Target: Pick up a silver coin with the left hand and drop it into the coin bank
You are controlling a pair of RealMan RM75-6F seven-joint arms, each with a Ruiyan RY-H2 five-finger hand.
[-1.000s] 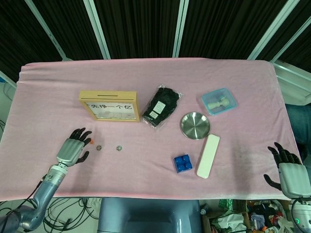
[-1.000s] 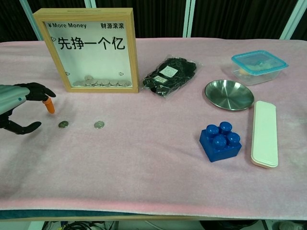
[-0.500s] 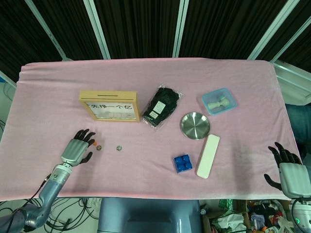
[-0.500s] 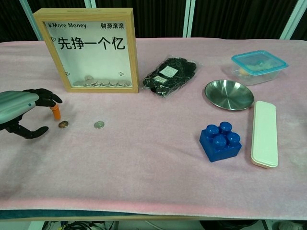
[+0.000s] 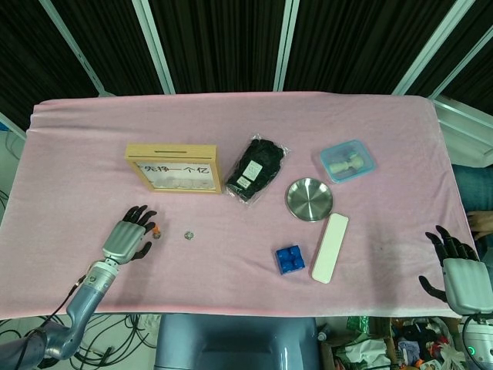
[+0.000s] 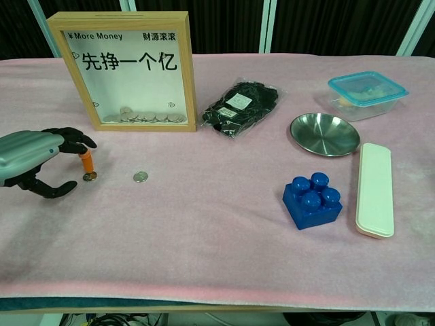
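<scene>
Two silver coins lie on the pink cloth in front of the wooden coin bank point(image 5: 174, 167) point(image 6: 126, 71). The left coin point(image 6: 90, 176) point(image 5: 156, 235) sits right under the orange-capped fingertip point(image 6: 86, 163) of my left hand point(image 5: 129, 237) point(image 6: 39, 160). That fingertip points down at the coin, and I cannot tell whether it touches. The thumb point(image 6: 58, 190) curls low on the cloth just left of the coin, with a gap between. The hand holds nothing. The other coin point(image 6: 140, 176) point(image 5: 187, 234) lies free to the right. My right hand point(image 5: 461, 277) rests open at the table's near right edge.
A black bag point(image 6: 241, 107) lies right of the bank. Further right are a steel dish point(image 6: 325, 134), a blue-lidded container point(image 6: 367, 94), a blue block point(image 6: 312, 200) and a white case point(image 6: 375, 189).
My left hand has moved right and lowered, bringing its orange fingertip from left of the near coin to directly over it. The coins and right hand have stayed put.
</scene>
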